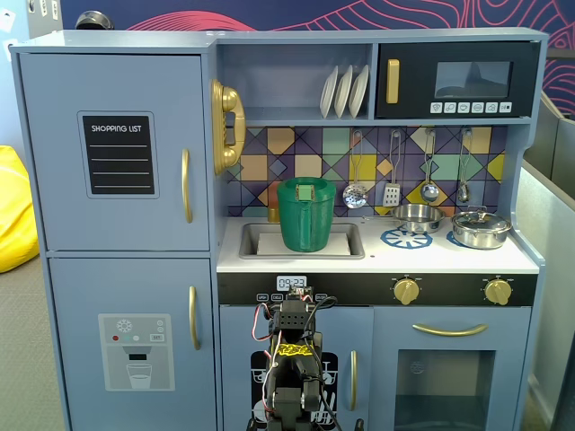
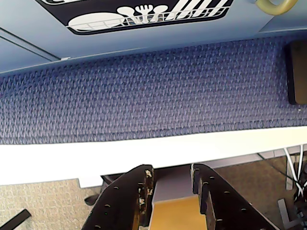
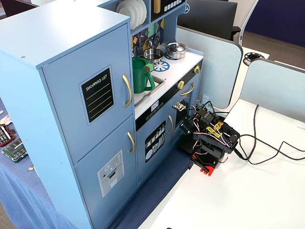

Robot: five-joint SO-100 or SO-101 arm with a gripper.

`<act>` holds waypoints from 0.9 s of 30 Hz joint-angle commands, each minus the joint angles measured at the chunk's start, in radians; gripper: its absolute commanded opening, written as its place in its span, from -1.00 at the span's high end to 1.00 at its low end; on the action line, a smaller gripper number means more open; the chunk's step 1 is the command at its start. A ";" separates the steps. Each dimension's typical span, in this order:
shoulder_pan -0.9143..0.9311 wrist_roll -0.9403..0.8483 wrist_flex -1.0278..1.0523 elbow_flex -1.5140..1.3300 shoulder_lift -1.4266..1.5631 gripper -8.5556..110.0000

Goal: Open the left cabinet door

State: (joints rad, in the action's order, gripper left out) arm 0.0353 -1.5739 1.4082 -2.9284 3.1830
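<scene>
While I sit folded low at the foot of the toy kitchen [image 1: 377, 269], nothing of the task is begun: the left door [image 1: 117, 153] stands shut, flush in its frame at the kitchen's upper left in both fixed views, above the water-dispenser door [image 1: 126, 346]. It carries the black shopping-list panel [image 1: 118, 154], and its gold handle [image 1: 186, 185] runs upright down the edge nearest the sink, so I judge the hinges lie on the far outer side and the pull must come from that handle. My arm [image 3: 209, 140] is bunched on the white worktop [image 3: 267, 191] in front of the dishwasher door [image 3: 155, 140], well below and to the right of the handle as a fixed view shows it. I will have to rise and swing across before I can hook it.

A strip of blue woven cloth [image 2: 144, 91] lies between the kitchen's base and the worktop's edge. Grey office partitions [image 3: 209, 62] stand behind, and black cables [image 3: 267, 148] trail from my base across the white surface.

A green jug [image 1: 308, 215] sits in the sink [image 1: 350, 242]; a pot [image 1: 481, 229] rests on the hob, clear of the door's swing.

My jaws [image 2: 171, 184] point down at the cloth, a little apart and holding nothing.
</scene>
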 commanded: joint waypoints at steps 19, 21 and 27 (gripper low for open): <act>-0.092 0.259 -0.163 -0.014 -0.006 0.83; -0.161 0.281 -0.272 0.041 -0.008 0.79; -0.388 0.155 -0.620 0.224 -0.098 0.82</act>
State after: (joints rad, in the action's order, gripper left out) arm -0.2347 -1.3683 0.9833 -2.8563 3.1477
